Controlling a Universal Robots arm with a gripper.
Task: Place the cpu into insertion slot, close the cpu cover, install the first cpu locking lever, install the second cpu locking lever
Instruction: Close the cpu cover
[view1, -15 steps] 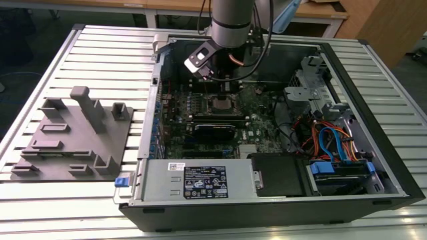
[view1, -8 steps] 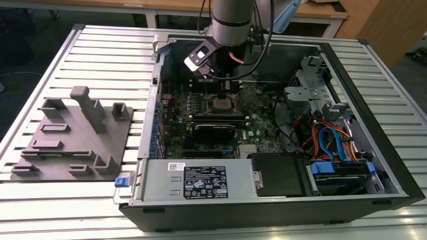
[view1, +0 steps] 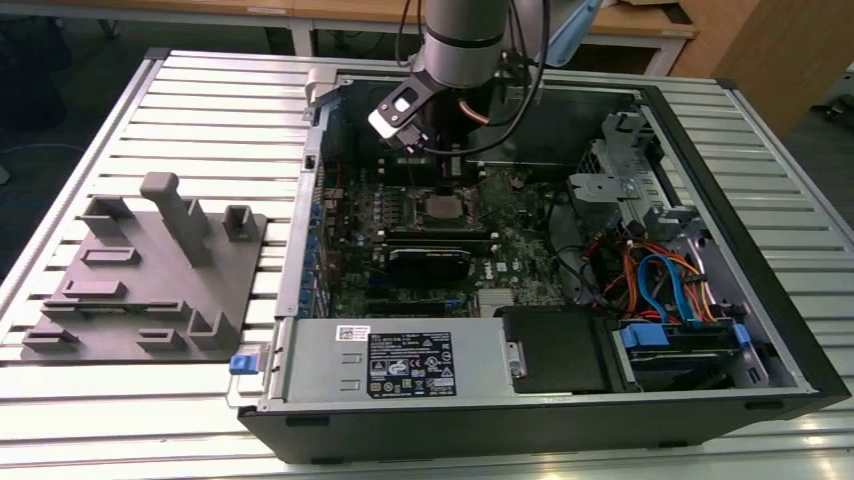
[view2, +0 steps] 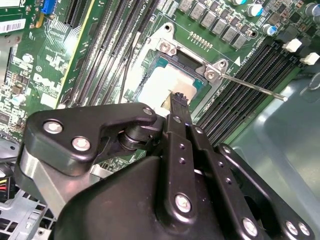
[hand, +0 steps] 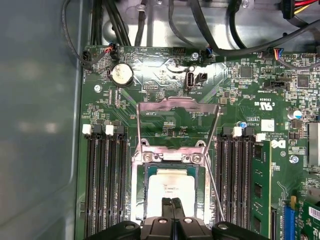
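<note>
My fingers (hand: 167, 206) are pressed together, with no gap between the tips. They point straight down at the cpu (hand: 172, 184). The tips sit at the near edge of its dull silvery top. I cannot tell whether they press on it or stop just above it.

The cpu lies flat and square inside the insertion slot (hand: 139, 181), with the socket's metal rim showing on all sides of the chip. The cpu cover (hand: 170, 104) is not down over it. The cover is swung back on its hinge beyond the far side of the socket, and green board shows through its square window. In the second wrist view one thin locking lever (view2: 250, 86) sticks out from the corner of the socket, unlatched, slanting across the long black memory slots (view2: 240, 95). The same view shows one fingertip (view2: 179, 102) at the chip's pale edge.

In the exterior view my arm (view1: 461, 40) comes down from above into the open computer case (view1: 534, 432), which lies on its side on the slatted bench (view1: 200, 110). The fingers are over the socket in the middle of the motherboard (view1: 400, 215). On the bench toward the exterior view's left, apart from the case, sits a grey fixture plate (view1: 134, 300) with upright pegs and blocks.
</note>
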